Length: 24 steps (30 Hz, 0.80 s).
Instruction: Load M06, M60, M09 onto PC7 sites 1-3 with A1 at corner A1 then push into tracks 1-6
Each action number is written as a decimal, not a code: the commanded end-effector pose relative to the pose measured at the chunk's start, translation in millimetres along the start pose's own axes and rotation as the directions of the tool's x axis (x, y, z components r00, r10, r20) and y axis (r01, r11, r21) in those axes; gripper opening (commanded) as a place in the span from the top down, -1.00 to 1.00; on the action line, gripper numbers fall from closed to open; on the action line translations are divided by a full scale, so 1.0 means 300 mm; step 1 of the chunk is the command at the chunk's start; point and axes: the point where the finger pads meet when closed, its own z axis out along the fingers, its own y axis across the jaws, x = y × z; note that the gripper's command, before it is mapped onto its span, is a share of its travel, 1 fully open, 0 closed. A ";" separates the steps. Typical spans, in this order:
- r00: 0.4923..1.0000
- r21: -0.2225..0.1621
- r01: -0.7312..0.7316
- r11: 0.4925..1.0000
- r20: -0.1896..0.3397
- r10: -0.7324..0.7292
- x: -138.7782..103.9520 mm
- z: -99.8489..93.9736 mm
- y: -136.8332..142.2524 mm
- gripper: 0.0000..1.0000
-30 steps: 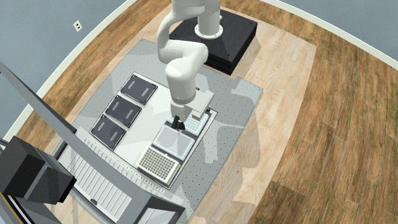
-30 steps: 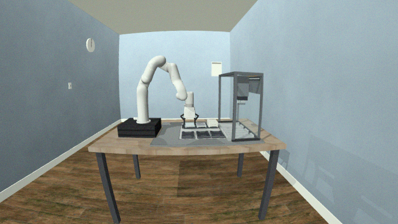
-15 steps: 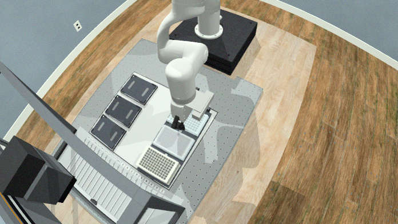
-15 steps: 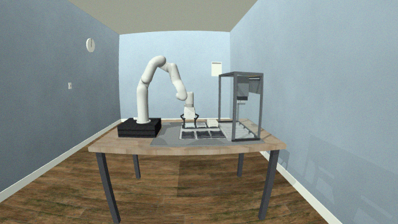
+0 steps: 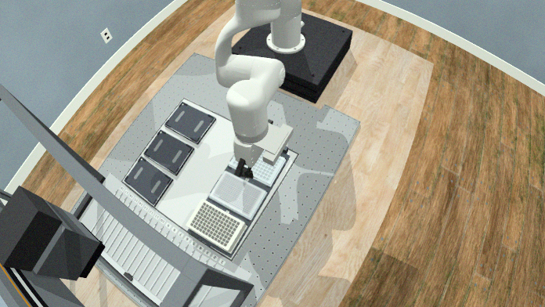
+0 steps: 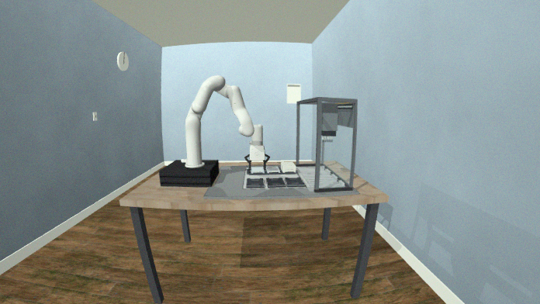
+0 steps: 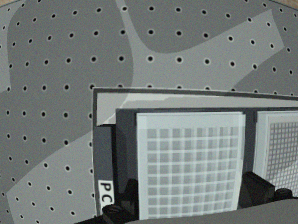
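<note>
Holds nothing in the released pincer [image 5: 267, 161] [image 6: 257, 170] [image 7: 192, 197], spread around translucent, gridded M06 [image 5: 266, 171] [image 6: 257, 170] [image 7: 190, 165], in line with finely gridded M60 [image 5: 239, 194] [image 6: 273, 169] [image 7: 285, 145] and cream, blocky M09 [image 5: 215, 224] [image 6: 288, 167] on dark PC7 [image 5: 208, 242] [image 7: 126, 150]. Lies in the exterior view toward the far long edge of the pale wooden worktop [image 5: 391, 110] [image 6: 252, 203], outside the rails [image 5: 137, 251] near its right edge. Stands on brown plank flooring [image 5: 470, 157] [image 6: 194, 264], between matte blue walls [image 5: 78, 59] [image 6: 446, 97].

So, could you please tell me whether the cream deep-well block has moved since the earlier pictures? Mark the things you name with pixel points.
No. The cream, square-holed deep-well block [image 5: 216, 225] [image 6: 288, 167] sits, as before, at the carrier's end nearest the numbered rails [image 5: 137, 244] [image 6: 320, 177].
</note>
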 end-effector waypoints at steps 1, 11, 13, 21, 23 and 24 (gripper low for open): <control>1.000 -0.002 0.000 1.000 -0.006 0.000 0.001 -0.003 0.004 -1.00; 1.000 -0.002 0.000 1.000 -0.006 0.000 0.001 -0.020 0.004 -1.00; 1.000 -0.002 0.000 1.000 -0.006 0.000 0.001 -0.031 0.004 -1.00; 1.000 -0.002 0.000 1.000 -0.006 0.000 0.001 -0.076 0.004 -1.00; 1.000 -0.002 0.000 1.000 -0.006 0.000 0.001 -0.081 0.004 -1.00; 1.000 -0.002 0.000 1.000 -0.006 0.000 0.001 -0.081 0.004 -1.00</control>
